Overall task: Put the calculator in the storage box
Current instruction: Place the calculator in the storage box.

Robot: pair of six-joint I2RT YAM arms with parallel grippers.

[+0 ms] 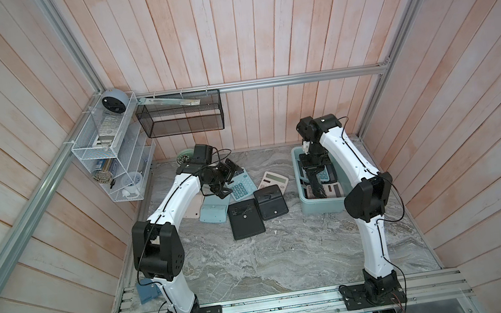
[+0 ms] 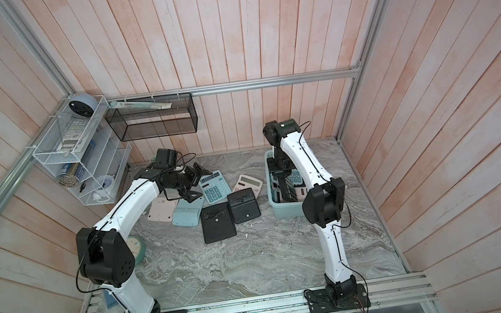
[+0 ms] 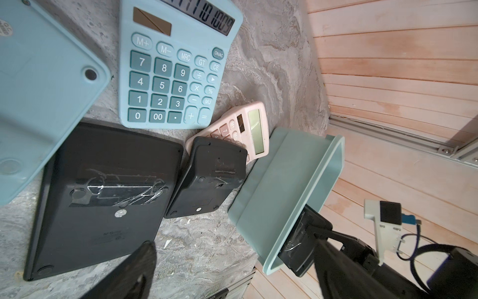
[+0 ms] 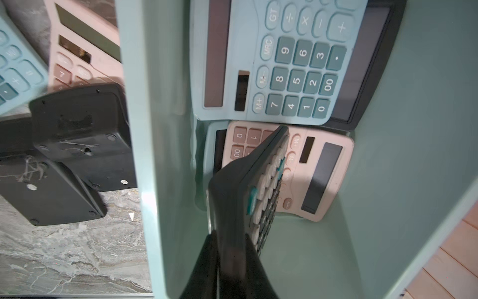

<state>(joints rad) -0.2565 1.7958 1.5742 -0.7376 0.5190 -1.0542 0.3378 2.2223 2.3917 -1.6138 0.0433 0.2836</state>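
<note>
The light teal storage box [image 1: 322,207] [image 2: 284,210] stands at the right of the marble table. My right gripper [image 4: 230,238] [image 1: 311,172] reaches down into it, shut on a black calculator [image 4: 248,186] [image 1: 315,185] held on edge above a blue calculator [image 4: 279,67] and a pink one [image 4: 318,168] lying inside. My left gripper [image 1: 228,179] [image 3: 238,264] hovers open and empty over the loose pile. That pile holds a blue face-up calculator [image 3: 173,72] [image 1: 241,184], a pink one [image 1: 273,180], two black face-down ones [image 1: 270,202] [image 1: 246,219] and a light blue face-down one [image 1: 215,212].
A black wire-mesh basket [image 1: 181,117] and a white wire shelf [image 1: 108,148] hang on the back-left walls. A mint-green cup [image 1: 184,155] stands behind the left arm. A round clock [image 2: 135,247] lies by the left arm's elbow. Wooden walls close in on three sides.
</note>
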